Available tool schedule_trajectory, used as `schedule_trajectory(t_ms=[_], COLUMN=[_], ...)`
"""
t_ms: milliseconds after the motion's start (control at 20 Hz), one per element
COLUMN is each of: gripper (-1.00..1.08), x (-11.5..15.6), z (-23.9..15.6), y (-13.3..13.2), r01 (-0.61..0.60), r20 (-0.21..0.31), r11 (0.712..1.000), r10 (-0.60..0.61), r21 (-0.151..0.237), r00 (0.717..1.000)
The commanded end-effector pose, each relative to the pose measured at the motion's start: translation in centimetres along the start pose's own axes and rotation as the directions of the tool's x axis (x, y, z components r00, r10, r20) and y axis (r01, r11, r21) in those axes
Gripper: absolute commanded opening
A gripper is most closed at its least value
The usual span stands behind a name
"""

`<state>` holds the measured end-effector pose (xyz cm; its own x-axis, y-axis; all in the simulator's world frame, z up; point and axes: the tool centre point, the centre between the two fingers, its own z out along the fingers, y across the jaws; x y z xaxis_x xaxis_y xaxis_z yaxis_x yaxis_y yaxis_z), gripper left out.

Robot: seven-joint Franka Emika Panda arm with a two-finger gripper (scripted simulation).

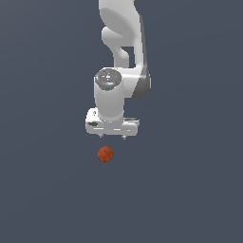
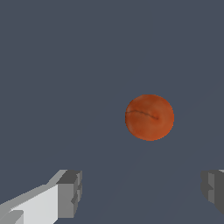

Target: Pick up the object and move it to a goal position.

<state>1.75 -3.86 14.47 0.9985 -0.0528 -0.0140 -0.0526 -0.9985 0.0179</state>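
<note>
The object is a small orange-red ball (image 1: 105,154) lying on the dark grey surface, with a faint dark streak across it in the wrist view (image 2: 149,117). My white gripper (image 1: 113,136) hangs above it, slightly toward the exterior view's right, pointing down. Its two grey fingertips (image 2: 70,194) stand wide apart with nothing between them; the gripper (image 2: 142,192) is open. The ball is apart from both fingers and lies outside the gap between them.
The white arm (image 1: 123,42) rises behind the gripper to the frame's upper edge. A uniform dark grey surface (image 1: 190,190) surrounds the ball on all sides.
</note>
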Motion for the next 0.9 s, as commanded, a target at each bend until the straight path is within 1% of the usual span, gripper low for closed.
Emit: schedule_trajectory(t_ms=[0,400,850], gripper=[1.0,1.0,1.0], x=[1.1,3.3,3.7], z=[1.2,4.1,4.9], y=[1.0,3.3,3.8], r01=[-0.045,-0.147,-0.166], r20=[-0.003,-0.009,-0.01], r11=[0.999,0.989,0.986], r10=[0.045,0.147,0.166], r21=[0.006,0.018,0.019], r00=[0.999,0.989,0.986])
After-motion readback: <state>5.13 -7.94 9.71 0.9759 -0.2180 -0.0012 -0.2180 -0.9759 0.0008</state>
